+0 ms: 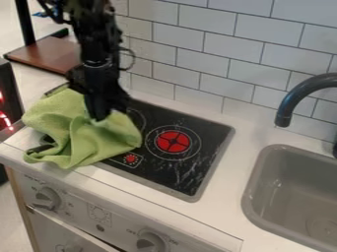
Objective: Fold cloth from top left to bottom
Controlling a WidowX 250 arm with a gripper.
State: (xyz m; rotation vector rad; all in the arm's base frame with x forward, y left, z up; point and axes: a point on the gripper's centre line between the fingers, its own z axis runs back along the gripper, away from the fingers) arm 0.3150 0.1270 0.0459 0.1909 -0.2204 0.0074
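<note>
Gripper (100, 117) down at the green cloth (105, 140), opening and hold: can't tell | rumpled, no neat fold | folding looks unfinished!

Black arm (97, 42) upright (gripper (102, 117) tip-down).

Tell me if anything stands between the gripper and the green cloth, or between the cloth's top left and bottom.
Nothing visible separates the gripper from the green cloth; its tip is at the fabric. Toward the bottom, a dark piece shows at the cloth's lower left and might catch the fold.
</note>
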